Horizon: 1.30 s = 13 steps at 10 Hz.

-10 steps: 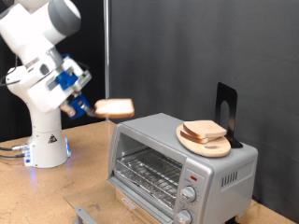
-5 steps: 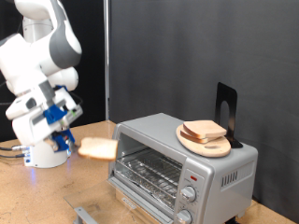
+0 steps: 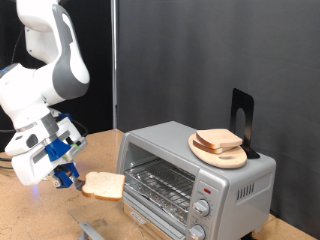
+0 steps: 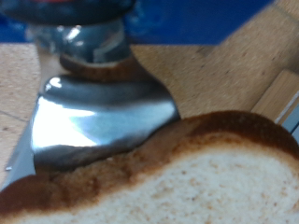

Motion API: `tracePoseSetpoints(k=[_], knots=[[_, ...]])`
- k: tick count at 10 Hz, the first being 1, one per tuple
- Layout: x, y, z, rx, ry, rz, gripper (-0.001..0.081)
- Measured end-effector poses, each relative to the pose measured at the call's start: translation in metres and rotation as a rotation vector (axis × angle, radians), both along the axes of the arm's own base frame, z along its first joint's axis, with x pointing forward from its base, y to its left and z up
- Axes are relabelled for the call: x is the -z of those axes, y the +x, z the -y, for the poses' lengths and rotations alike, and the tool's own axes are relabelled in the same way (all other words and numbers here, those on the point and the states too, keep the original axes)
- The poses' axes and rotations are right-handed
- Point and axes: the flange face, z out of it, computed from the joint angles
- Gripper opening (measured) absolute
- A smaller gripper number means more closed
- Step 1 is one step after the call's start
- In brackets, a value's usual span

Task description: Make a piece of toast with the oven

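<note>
My gripper (image 3: 76, 177) has the piece of toast (image 3: 104, 184), a pale slice with a tan crust, held flat and low at the exterior view's left of the oven (image 3: 195, 175). The silver oven's door is down and its wire rack (image 3: 160, 183) shows. The slice's edge is just in front of the oven's opening. In the wrist view the toast (image 4: 177, 177) fills the frame near a shiny metal tool (image 4: 93, 117) that meets its crust.
A round wooden board (image 3: 220, 151) with two more bread slices (image 3: 218, 140) lies on the oven's top beside a black stand (image 3: 241, 118). The robot's white base stands at the exterior view's left on the wooden table (image 3: 40, 215).
The arm has lowered the toast from above the oven's top corner down to rack height, in front of the oven's open door.
</note>
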Motion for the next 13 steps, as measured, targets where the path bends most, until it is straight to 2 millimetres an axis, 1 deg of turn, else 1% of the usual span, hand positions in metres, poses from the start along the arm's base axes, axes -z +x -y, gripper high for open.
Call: tracePoseSetpoints(k=[1, 3, 5, 6, 10, 11, 13], knots=[[0.000, 0.000, -0.003, -0.060, 0.005, -0.013, 0.0392], [-0.007, 0.008, -0.005, -0.177, 0.012, 0.017, 0.0392], [-0.016, 0.022, -0.004, -0.263, -0.023, 0.024, 0.0392], [-0.017, 0.030, -0.004, -0.293, -0.045, 0.012, 0.0392], [-0.009, 0.060, -0.009, -0.316, -0.055, -0.013, 0.0392], [-0.009, 0.065, -0.013, -0.304, -0.044, -0.002, 0.0392], [-0.006, 0.076, -0.032, -0.314, -0.040, 0.016, 0.0392]])
